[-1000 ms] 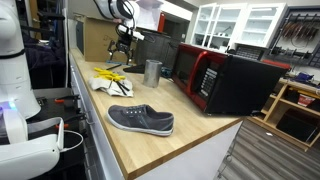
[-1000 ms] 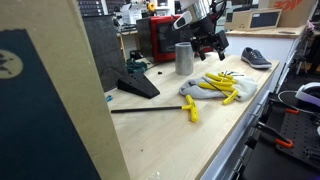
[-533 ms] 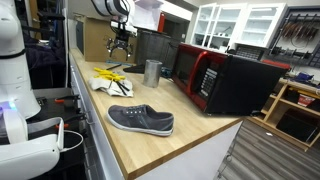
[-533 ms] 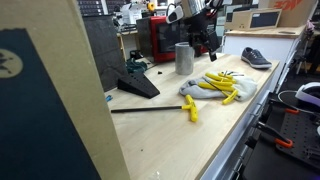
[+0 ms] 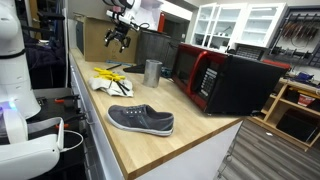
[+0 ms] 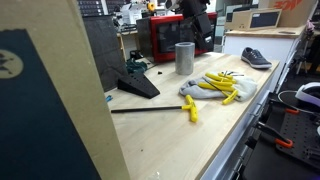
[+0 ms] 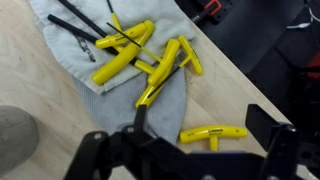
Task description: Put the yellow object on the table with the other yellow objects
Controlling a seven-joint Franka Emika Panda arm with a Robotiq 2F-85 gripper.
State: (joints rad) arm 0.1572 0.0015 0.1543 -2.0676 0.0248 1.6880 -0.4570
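Observation:
The other yellow objects (image 7: 140, 58) are yellow-handled tools with black shafts, lying on a grey cloth (image 7: 70, 60) on the table (image 7: 215, 95). They show in both exterior views (image 5: 110, 73) (image 6: 222, 86). A single yellow T-handle object (image 7: 213, 133) lies apart on the bare wood, also seen in an exterior view (image 6: 191, 108). My gripper (image 7: 185, 150) is open and empty, high above the table and the tools in both exterior views (image 5: 117, 35) (image 6: 200, 20).
A metal cup (image 5: 152, 71) stands beside the cloth. A red-and-black microwave (image 5: 215, 78) sits behind it. A grey shoe (image 5: 141, 120) lies near the front edge. A black wedge (image 6: 138, 85) lies near the T-handle.
My gripper has risen a little further above the table. The tools and the T-handle have not moved.

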